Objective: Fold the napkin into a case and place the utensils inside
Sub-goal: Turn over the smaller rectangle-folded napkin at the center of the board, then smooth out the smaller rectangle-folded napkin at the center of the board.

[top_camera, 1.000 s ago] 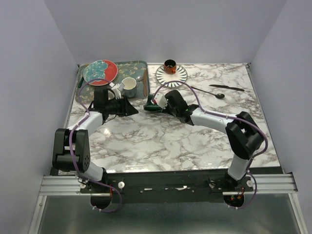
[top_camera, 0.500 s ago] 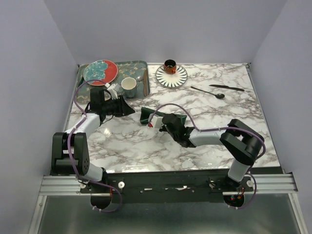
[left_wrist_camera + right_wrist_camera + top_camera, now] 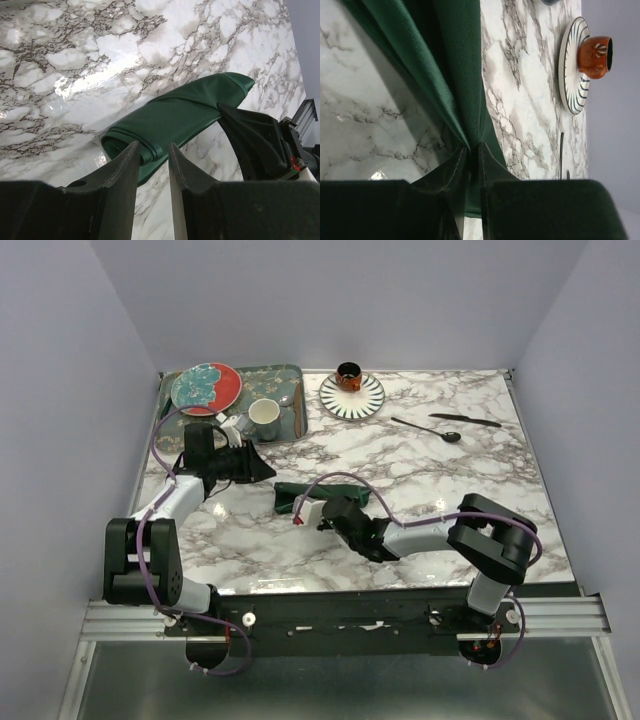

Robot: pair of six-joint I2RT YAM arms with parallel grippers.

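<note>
Clearly, the napkin (image 3: 455,75) sits pinched in the right tool (image 3: 473,147).

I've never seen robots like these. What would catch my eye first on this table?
The shiny dark green napkin, folded into a long strip mid-table, with the right claw pinching one end. Next come the red and teal plate on the tray at the far left corner, and the orange cup on a striped plate at the far edge.
</note>
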